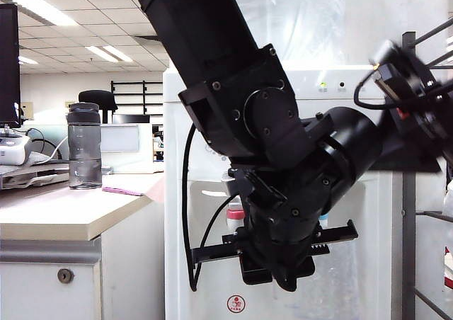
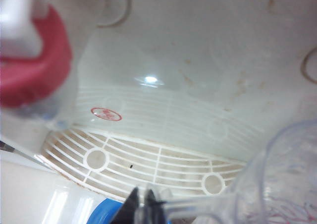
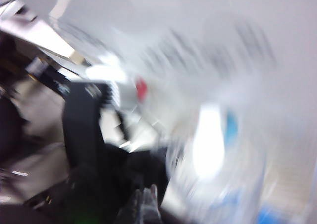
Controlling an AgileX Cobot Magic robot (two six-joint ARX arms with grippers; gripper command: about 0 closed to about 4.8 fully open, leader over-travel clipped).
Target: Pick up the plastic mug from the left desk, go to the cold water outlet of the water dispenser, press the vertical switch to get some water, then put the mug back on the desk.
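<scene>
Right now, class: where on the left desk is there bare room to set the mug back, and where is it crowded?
Free: the left desk's front strip, between the grey bottle, the pink paper and the near edge. Crowded: the back left, with a white device and cables, and the water dispenser front, filled by the left end effector.

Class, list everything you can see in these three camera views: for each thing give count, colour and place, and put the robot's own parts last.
plastic mug: one, clear, held by its handle over the drip grille.
water dispenser: one, white, right of the desk.
red-collared tap: one, white with red ring, on the dispenser front.
drip grille: one, white, under the taps.
left desk: one, beige top, left in the exterior view.
bottle: one, smoky grey, on the desk.
left gripper: one, black, shut on the mug's handle.
right gripper: one, dark, blurred, fingers together, near the dispenser.
</scene>
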